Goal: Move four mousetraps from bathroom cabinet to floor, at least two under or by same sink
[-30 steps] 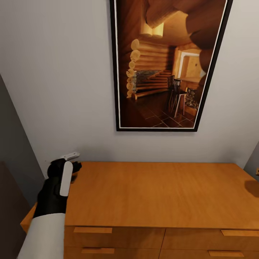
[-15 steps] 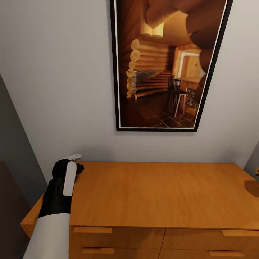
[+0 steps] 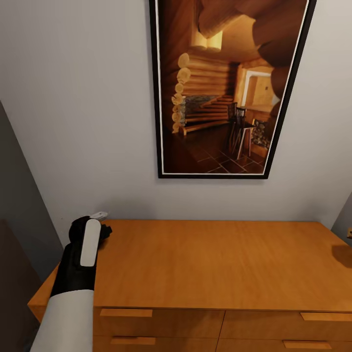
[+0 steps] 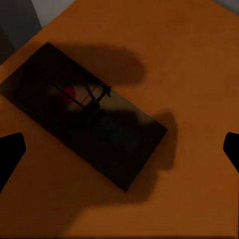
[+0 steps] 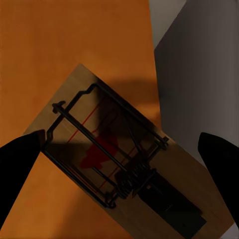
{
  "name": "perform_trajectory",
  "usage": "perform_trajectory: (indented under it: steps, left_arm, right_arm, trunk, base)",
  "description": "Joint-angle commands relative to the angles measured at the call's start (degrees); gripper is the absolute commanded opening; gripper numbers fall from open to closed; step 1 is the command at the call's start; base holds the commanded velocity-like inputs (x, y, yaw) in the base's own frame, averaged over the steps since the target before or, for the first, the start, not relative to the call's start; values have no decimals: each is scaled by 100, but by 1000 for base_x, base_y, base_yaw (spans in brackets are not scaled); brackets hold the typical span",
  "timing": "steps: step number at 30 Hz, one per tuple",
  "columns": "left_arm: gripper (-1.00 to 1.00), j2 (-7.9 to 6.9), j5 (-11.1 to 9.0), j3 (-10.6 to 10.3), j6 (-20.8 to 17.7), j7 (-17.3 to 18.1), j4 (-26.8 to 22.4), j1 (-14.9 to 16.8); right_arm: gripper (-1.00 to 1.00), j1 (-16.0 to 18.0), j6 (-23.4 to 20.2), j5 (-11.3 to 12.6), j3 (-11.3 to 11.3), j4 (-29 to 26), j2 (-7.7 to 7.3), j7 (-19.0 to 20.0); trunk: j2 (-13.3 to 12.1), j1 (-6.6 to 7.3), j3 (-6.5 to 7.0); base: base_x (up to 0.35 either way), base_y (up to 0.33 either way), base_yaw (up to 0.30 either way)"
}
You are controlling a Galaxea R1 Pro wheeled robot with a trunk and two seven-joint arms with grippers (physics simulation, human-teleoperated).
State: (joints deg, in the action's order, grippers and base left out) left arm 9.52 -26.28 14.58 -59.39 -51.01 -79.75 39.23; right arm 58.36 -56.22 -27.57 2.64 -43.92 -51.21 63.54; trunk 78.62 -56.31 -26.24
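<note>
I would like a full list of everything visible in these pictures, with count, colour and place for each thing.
cabinet: one, orange-brown wood, against the wall, drawers in front.
mousetraps: two seen, wooden boards with dark wire and a red spot; one in shadow on the cabinet top below the left claw, one at the top's edge below the right claw.
picture: one, black frame, log cabin scene, on the wall above the cabinet.
wall: pale grey.
left claw: black, open, over the cabinet's left rear corner.
right claw: black, open.

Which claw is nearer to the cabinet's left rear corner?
Left. The left claw hovers right over that corner of the cabinet, above a shaded mousetrap. The right claw hangs over another mousetrap at a cabinet edge, probably the far right end where a shadow falls.
</note>
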Motion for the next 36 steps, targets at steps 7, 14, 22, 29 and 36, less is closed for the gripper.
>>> perform_trajectory:
  steps: [7,14,22,29,36]
  left_arm:
    - [100,-6,-524,2,3,-698,-54,6]
    - [100,-41,-655,-14,6,-888,-66,6]
    - [100,-62,-699,-24,14,-916,-67,6]
    - [100,-64,-703,-19,15,-919,-66,9]
    - [100,-72,-706,-23,15,-924,-53,35]
  right_arm:
    - [-100,9,8,-62,17,100,-2,53]
    - [-100,9,187,-64,17,196,12,51]
    - [-100,9,222,-65,17,208,14,53]
    - [-100,9,225,-65,17,208,14,53]
    - [-100,9,226,-65,17,209,14,53]
  trunk:
    - [4,0,-7]
    - [4,0,-7]
    - [4,0,-7]
    - [4,0,-7]
    - [4,0,-7]
  base:
    - [0,0,0]
    - [0,0,0]
    - [0,0,0]
    - [0,0,0]
    - [0,0,0]
